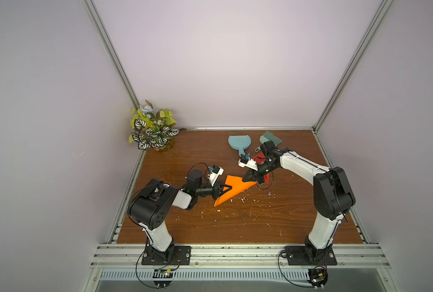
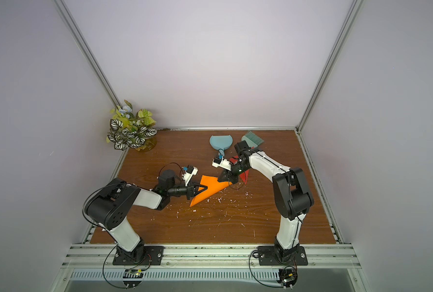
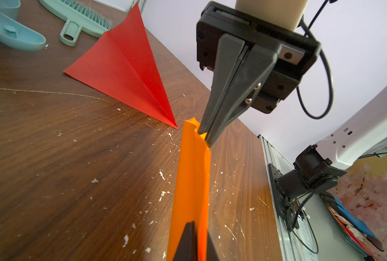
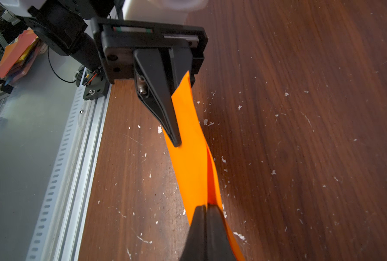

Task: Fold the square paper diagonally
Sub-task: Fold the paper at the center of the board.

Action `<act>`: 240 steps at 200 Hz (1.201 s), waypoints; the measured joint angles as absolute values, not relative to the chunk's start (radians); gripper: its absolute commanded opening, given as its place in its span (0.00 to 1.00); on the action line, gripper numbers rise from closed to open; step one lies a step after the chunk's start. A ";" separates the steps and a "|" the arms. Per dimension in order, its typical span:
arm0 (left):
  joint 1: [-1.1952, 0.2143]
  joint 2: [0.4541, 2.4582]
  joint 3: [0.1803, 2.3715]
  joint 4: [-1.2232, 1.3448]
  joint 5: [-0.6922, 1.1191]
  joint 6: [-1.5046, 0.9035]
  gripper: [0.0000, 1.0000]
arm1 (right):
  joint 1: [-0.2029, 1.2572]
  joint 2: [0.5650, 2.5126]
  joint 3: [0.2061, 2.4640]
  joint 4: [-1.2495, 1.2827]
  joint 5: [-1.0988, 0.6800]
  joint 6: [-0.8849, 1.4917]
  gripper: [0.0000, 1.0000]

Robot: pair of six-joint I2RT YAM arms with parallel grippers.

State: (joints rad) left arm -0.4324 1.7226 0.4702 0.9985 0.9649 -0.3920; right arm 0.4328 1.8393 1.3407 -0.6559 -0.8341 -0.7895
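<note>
The orange square paper (image 1: 236, 191) (image 2: 211, 189) is doubled over into a triangle shape in both top views. It is held up between my two grippers over the middle of the wooden table (image 1: 235, 227). My left gripper (image 1: 230, 187) (image 3: 195, 224) is shut on the paper's left part. My right gripper (image 1: 243, 180) (image 4: 207, 206) is shut on its far right corner. Seen from the wrists, the paper (image 3: 192, 180) (image 4: 192, 158) stretches edge-on between the two grips, its two layers slightly apart.
A folded red paper (image 1: 267, 178) (image 3: 124, 67) lies just behind my right gripper. A blue dustpan (image 1: 238, 142) and a green brush (image 1: 271, 137) lie at the back. A potted plant (image 1: 154, 129) stands in the back left corner. White scraps (image 1: 243, 199) dot the table.
</note>
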 measured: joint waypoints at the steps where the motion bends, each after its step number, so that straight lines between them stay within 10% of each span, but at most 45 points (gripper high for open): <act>1: -0.432 1.723 0.470 0.999 0.965 -0.392 0.09 | 0.433 1.839 1.341 -0.656 -0.834 -0.789 0.00; 240: -0.432 1.723 0.470 0.999 0.965 -0.393 0.09 | 0.437 1.839 1.352 -0.656 -0.817 -0.789 0.00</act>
